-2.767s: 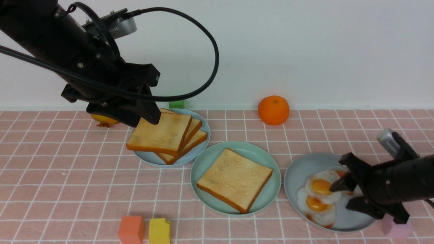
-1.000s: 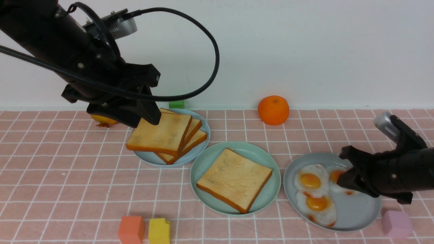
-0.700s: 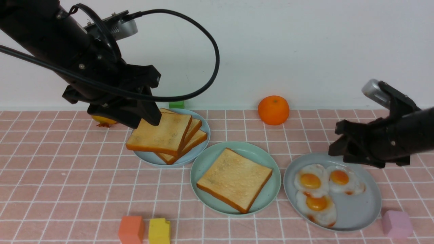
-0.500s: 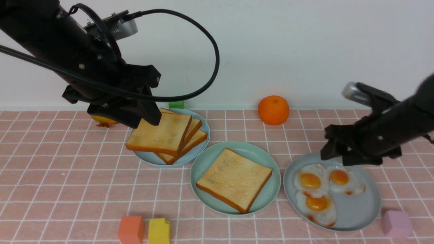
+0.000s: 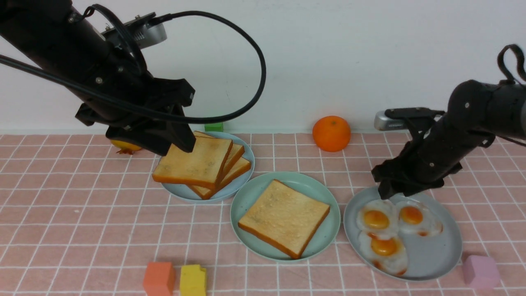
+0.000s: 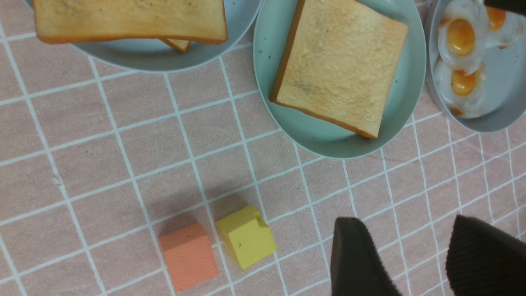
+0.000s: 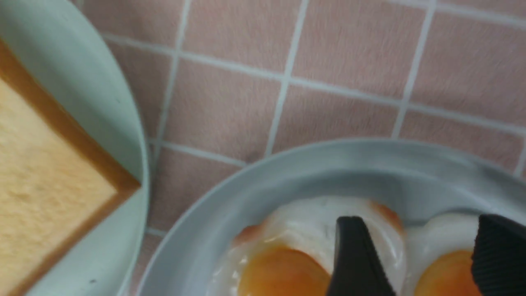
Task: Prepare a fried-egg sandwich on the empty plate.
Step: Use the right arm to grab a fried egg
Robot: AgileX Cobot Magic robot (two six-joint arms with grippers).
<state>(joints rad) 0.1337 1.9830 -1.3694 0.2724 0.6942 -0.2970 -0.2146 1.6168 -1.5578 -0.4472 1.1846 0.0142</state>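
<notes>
Sandwich roughly a third built: one toast slice (image 5: 284,218) lies flat on the mint-green plate (image 5: 248,197), between the pale blue plate (image 5: 181,191) holding the toast stack (image 5: 197,164) and the grey-blue plate (image 5: 439,255) with three fried eggs (image 5: 384,230); egg and top slice not yet placed. Egg pick judged next: right gripper (image 5: 392,191) hovers over the eggs, fingers apart and empty, while left gripper (image 6: 409,246) hangs by the toast stack, fingers likewise apart with nothing between them. No brand, label or legible writing seen.

Mint plate (image 5: 250,202) unobstructed above; right gripper (image 5: 395,192) overhangs egg plate (image 5: 436,255).
</notes>
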